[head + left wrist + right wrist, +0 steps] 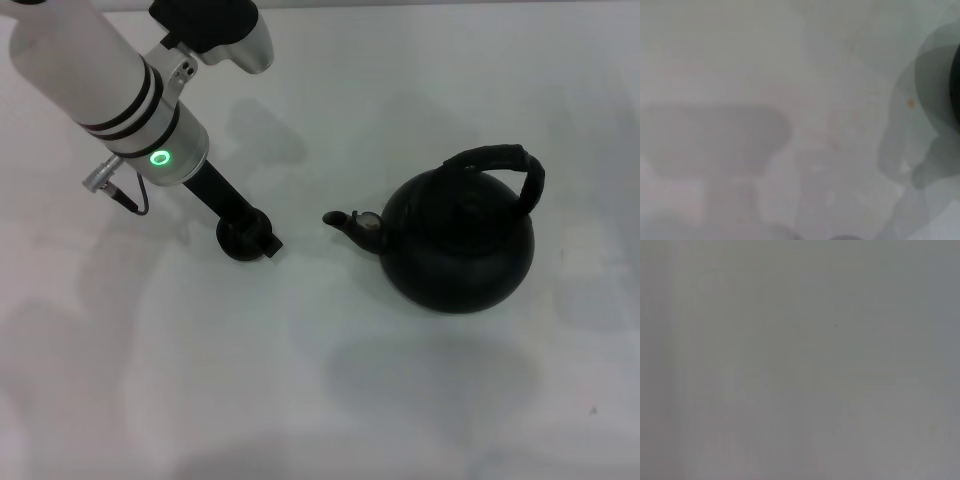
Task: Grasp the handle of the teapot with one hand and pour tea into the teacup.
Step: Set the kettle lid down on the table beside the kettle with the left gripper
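Observation:
The teapot [460, 240] is a large round matte black pot standing on the white table [320, 400] at the right in the head view. Its spout [348, 222] points left toward the teacup. The handle [505, 160] arches over its top, free of any gripper. The teacup [238, 242] is a small dark cup left of the spout, partly hidden. My left gripper [255, 238] reaches down from the upper left and sits right at the teacup. My right gripper is out of view.
The left arm's white forearm [100, 70] with a green light crosses the upper left corner. The left wrist view shows bare table and a dark rounded shape [956, 85] at one edge. The right wrist view shows only a plain grey surface.

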Available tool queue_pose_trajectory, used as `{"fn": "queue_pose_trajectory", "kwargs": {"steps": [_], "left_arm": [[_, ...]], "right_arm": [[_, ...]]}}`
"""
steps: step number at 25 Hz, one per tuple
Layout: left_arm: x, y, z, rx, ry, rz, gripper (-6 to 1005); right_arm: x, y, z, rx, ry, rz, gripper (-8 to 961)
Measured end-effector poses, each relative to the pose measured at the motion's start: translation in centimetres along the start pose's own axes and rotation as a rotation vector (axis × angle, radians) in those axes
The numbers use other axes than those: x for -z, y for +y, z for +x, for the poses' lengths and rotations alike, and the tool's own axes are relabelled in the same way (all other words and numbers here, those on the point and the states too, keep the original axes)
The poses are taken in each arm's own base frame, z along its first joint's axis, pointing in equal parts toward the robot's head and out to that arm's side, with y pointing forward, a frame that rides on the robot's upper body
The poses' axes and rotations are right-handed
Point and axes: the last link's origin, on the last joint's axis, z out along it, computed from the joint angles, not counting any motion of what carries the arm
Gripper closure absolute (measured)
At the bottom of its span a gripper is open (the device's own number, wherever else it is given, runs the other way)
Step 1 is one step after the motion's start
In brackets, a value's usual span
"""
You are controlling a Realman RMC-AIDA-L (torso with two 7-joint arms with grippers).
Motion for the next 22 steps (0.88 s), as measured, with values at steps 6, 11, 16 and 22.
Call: {"fn": "queue_pose_trajectory", "kwargs": {"steps": [6, 11, 16, 22], "left_arm": [[-0.01, -0.02, 0.04, 0.000, 0.003, 0.002, 298], [-0.03, 0.01, 0.05, -0.005, 0.002, 0.003, 298], [-0.09, 0.03, -0.02, -0.009, -0.002, 0.004, 287], [-0.12, 0.06, -0.13, -0.008, -0.006, 0.001, 228]], "right_arm": [[0.05, -0.01, 0.02, 0.000, 0.001, 0.000, 196], [0.04, 0.00, 0.02, 0.000, 0.001, 0.000, 197], [0.01, 0.01, 0.01, 0.000, 0.000, -0.001, 197], [0.00, 0.01, 0.00, -0.001, 0.000, -0.001, 197]]}}
